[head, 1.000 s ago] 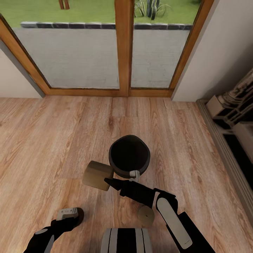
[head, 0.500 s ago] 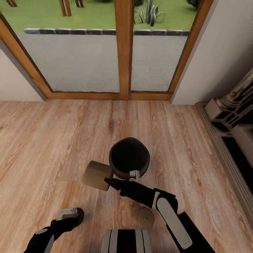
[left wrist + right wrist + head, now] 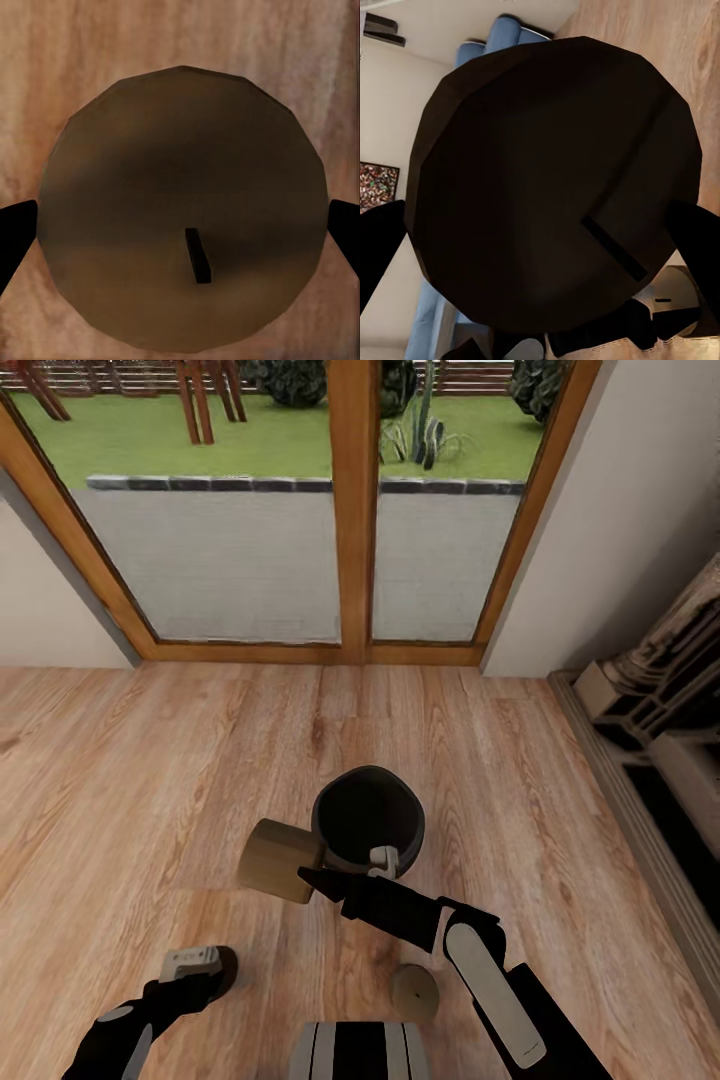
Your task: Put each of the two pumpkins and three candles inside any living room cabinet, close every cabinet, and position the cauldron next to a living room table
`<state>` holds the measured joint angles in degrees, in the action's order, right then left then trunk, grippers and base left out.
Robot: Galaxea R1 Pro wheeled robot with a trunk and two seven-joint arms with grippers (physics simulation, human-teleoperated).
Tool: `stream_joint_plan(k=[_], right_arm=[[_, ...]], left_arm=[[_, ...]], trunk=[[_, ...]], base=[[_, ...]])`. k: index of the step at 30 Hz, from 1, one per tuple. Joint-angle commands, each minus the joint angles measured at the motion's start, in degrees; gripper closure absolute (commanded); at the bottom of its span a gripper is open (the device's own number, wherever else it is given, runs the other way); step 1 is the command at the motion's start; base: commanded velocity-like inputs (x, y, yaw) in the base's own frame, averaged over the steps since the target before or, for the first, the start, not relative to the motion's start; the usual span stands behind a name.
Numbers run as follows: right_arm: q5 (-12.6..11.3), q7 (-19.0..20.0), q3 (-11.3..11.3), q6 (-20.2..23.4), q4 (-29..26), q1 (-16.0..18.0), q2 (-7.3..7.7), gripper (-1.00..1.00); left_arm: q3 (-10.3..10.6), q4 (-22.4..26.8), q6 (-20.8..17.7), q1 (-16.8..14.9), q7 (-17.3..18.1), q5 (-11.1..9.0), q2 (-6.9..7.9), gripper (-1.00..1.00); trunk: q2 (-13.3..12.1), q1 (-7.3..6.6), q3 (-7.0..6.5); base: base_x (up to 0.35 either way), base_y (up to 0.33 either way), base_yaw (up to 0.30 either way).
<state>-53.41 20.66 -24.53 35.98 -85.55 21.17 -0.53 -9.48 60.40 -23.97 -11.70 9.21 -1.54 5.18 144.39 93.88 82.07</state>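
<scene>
Your right gripper [image 3: 378,857] is clamped on a candle beside the cauldron [image 3: 368,818], whose inside looks dark and bare. Three candles: one [image 3: 280,859] in each gripper, one on the floor nearer you. The left gripper [image 3: 192,961] holds a candle.

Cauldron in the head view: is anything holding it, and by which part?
Nothing holds the cauldron; the right gripper holds a candle.

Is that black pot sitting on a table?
No, the cauldron stands on the wooden floor in the head view.
</scene>
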Motion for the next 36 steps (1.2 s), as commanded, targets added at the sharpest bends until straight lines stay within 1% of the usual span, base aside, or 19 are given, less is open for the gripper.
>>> stream_joint_plan(k=[1, 5, 7, 11, 20, 26, 31, 36], right_arm=[[0.0, 0.0, 0.0, 0.0, 0.0, 0.0, 0.00, 1.00], [0.1, 0.0, 0.0, 0.0, 0.0, 0.0, 0.00, 1.00], [0.5, 0.0, 0.0, 0.0, 0.1, 0.0, 0.00, 1.00], [0.8, 0.0, 0.0, -0.1, 0.1, 0.0, 0.00, 1.00], [0.9, 0.0, 0.0, -0.3, 0.1, 0.0, 0.00, 1.00], [0.8, -1.2, 0.0, -0.3, 0.0, 0.0, 0.00, 1.00], [0.8, -1.3, 0.0, -0.3, 0.0, 0.0, 0.00, 1.00], [0.8, -1.3, 0.0, -0.3, 0.0, 0.0, 0.00, 1.00]], left_arm=[[0.0, 0.1, -0.1, 0.0, 0.0, 0.0, 0.03, 1.00], [0.0, 0.3, -0.2, 0.0, 0.1, -0.2, 0.08, 1.00], [0.0, 0.3, -0.2, 0.0, 0.2, -0.2, 0.07, 1.00], [0.0, 0.3, -0.2, 0.0, 0.3, -0.2, 0.03, 1.00], [0.0, 0.3, -0.2, 0.0, 0.3, -0.2, 0.08, 1.00], [0.0, 0.3, -0.2, 0.0, 0.3, -0.1, 0.09, 1.00], [0.0, 0.4, -0.3, 0.0, 0.3, -0.2, 0.09, 1.00], [0.0, 0.5, -0.3, 0.0, 0.3, -0.1, 0.09, 1.00]], trunk=[[0.0, -0.02, -0.23], [-0.1, -0.12, -1.11], [-0.1, -0.18, -1.56], [-0.2, -0.28, -2.44], [-0.3, -0.51, -4.44], [-0.4, -0.67, -5.77], [-0.4, -0.80, -6.87], [-0.5, -0.92, -7.98]], base=[[0.000, 0.000, 0.000], [-0.173, 0.000, 0.000], [-0.201, 0.000, 0.000], [-0.062, 0.000, 0.000], [-0.152, 0.000, 0.000], [-0.033, 0.000, 0.000], [-0.175, 0.000, 0.000], [-0.052, 0.000, 0.000]])
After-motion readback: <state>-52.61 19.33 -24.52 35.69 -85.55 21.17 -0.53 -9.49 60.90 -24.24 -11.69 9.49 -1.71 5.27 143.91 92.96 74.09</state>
